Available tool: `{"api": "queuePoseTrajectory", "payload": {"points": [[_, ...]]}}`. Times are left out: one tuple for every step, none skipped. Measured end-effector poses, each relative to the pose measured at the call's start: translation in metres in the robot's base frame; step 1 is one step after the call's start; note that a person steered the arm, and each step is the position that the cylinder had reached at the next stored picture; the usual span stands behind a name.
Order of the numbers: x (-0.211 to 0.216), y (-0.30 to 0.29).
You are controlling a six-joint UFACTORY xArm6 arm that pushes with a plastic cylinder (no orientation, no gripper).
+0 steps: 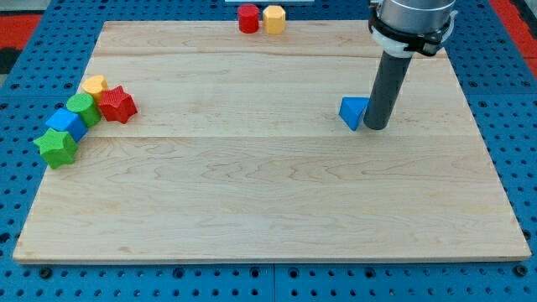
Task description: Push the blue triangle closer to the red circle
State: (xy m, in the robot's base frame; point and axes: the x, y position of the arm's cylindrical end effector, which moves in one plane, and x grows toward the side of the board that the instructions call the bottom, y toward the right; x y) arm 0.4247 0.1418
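The blue triangle (353, 111) lies on the wooden board (268, 193), right of centre. My tip (377, 127) stands right against the triangle's right side, touching or almost touching it. The red circle (248, 18) sits at the board's top edge, up and to the left of the triangle, with a yellow hexagon block (274, 18) touching its right side.
A cluster sits at the board's left edge: a red star (117, 105), a yellow block (93, 85), a green round block (82, 108), a blue cube (65, 124) and a green star (56, 148). Blue pegboard (268, 285) surrounds the board.
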Motion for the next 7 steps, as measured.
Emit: {"api": "queuePoseTrajectory", "payload": {"points": [[-0.001, -0.01], [-0.009, -0.016], [-0.025, -0.017], [-0.043, -0.017], [-0.053, -0.023], [-0.057, -0.043], [-0.061, -0.062]]}}
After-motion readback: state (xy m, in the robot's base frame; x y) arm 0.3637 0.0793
